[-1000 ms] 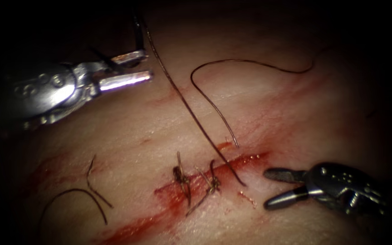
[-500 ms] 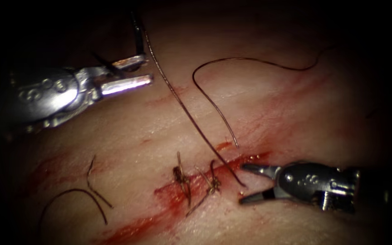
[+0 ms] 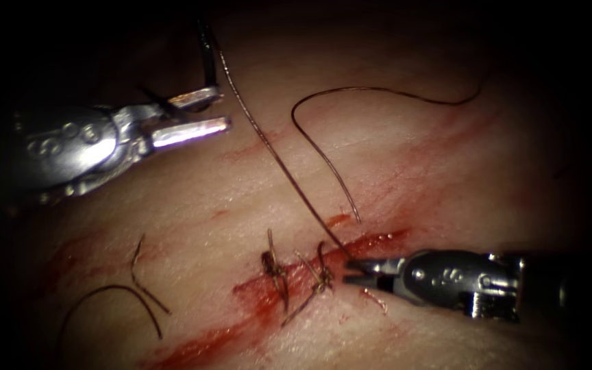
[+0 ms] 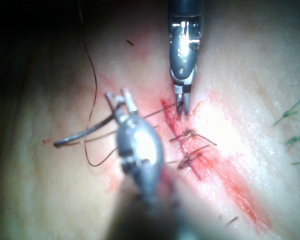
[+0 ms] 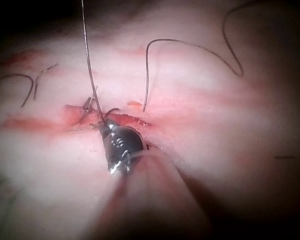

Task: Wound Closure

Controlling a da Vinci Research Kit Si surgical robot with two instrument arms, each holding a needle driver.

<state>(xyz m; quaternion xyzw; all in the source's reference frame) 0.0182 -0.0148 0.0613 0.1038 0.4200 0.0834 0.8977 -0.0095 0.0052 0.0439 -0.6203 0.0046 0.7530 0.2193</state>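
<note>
My left tool hovers left of the cut, jaws shut on the dark curved needle close to one end of its curve. The needle is out of the tissue; the left wrist view shows it jutting from those jaws. Thread runs from there down to the cut. My right tool lies at the cut's right side, shut on that thread where it meets the tissue, as seen in the left wrist view and the right wrist view.
Two tied stitches cross the cut just left of the right tool. A slack thread loop lies on the tissue beyond the cut. Cut thread ends rest at the lower left. Red fluid streaks along the cut.
The right tool has moved left to the cut, and its wide-open jaws have closed on the thread. The left tool with the needle has stayed put.
</note>
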